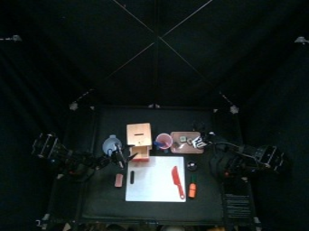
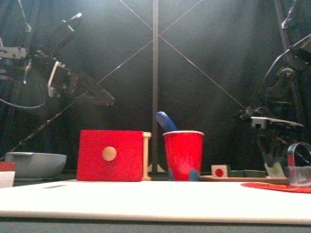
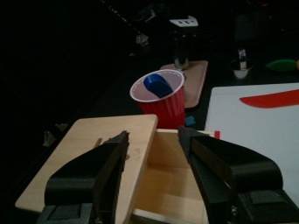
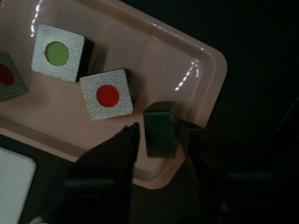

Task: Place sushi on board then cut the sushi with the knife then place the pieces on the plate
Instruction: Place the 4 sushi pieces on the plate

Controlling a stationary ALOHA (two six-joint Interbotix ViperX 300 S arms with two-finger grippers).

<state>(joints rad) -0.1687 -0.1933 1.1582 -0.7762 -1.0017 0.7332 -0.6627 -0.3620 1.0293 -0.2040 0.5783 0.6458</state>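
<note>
Right gripper (image 4: 162,133) was open around a dark sushi piece (image 4: 163,118), jaws apart on either side of it. The piece sat right at the rim of the pink tray (image 4: 176,52), by a rounded corner, and looked partly over the raised lip.

Two cut pieces lay flat further in on the tray, clear of the rim: a green-centre piece (image 4: 59,54) and a red-centre piece (image 4: 107,96).

Risks as I read them:
- A nudge there could land the piece on the lip, so it tips and rolls off onto the table. The cause would be a resting spot too close to the edge.
- Shifting inward too low could knock the red-centre piece.
- A tilted block might land on its edge and roll.

Left gripper (image 3: 158,140) hung with jaws apart and empty over the wooden box (image 3: 87,157), near the red cup (image 3: 162,96), so it posed no conflict. The red knife (image 1: 176,178) lay on the white board (image 1: 151,189).
</note>
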